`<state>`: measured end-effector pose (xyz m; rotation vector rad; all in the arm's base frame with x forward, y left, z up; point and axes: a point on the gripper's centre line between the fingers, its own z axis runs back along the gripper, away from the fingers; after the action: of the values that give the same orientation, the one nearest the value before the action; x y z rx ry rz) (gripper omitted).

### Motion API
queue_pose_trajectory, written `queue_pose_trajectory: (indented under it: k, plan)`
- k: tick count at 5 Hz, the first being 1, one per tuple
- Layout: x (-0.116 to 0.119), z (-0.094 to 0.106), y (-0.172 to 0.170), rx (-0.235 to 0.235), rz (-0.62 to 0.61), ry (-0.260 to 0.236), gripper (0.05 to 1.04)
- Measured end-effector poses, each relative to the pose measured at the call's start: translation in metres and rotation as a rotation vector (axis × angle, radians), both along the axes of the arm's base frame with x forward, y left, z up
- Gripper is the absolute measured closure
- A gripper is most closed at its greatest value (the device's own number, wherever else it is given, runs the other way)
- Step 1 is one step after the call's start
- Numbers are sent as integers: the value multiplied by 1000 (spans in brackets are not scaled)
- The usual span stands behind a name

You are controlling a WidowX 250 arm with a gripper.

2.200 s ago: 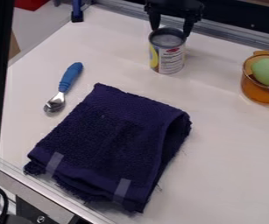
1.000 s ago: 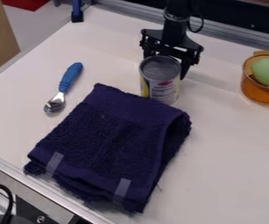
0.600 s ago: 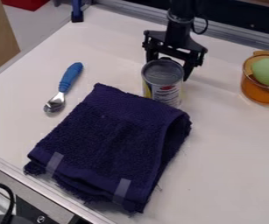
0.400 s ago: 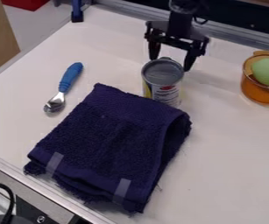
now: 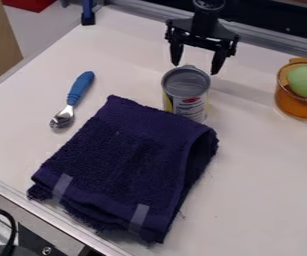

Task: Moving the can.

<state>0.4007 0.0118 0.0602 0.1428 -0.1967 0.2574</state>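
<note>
Holding nothing, the gripper point(image 5: 196, 68) is hanging, 2 fingers spread wide, at 12 o'clock from the can point(image 5: 186, 94), which is standing upright by the 1 o'clock edge of the towel point(image 5: 125, 155), so low drifting toward 6 o'clock is risking a tip-over.

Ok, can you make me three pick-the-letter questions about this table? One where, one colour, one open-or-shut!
1. Where is the can?
A) inside the cup
B) beside the towel
C) on the spoon

2. What colour is the spoon's handle?
A) blue
B) red
C) yellow

3. How is the gripper?
A) shut on the can
B) shut on the towel
C) open, holding nothing

Answers:
1 B: the can stands at the towel's far edge.
2 A: the handle is plainly blue.
3 C: its two fingertips are wide apart, with nothing between them.
</note>
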Motion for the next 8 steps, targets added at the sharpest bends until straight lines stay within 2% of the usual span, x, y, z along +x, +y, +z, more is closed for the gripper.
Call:
queue_pose_trajectory:
  k: [1,2,4,5,6,7,8]
  plan:
    - [-13,39,-18,-33,-39,-87,83]
    - [-39,57,-33,-86,-94,-100,84]
    - [-105,39,-54,-117,-228,-38,83]
    - [-130,36,-61,-150,-253,19,84]
    - [-147,32,-62,-158,-260,85,83]
    - [-150,32,-68,-163,-295,100,83]
    - [-155,29,-91,-173,-330,90,84]
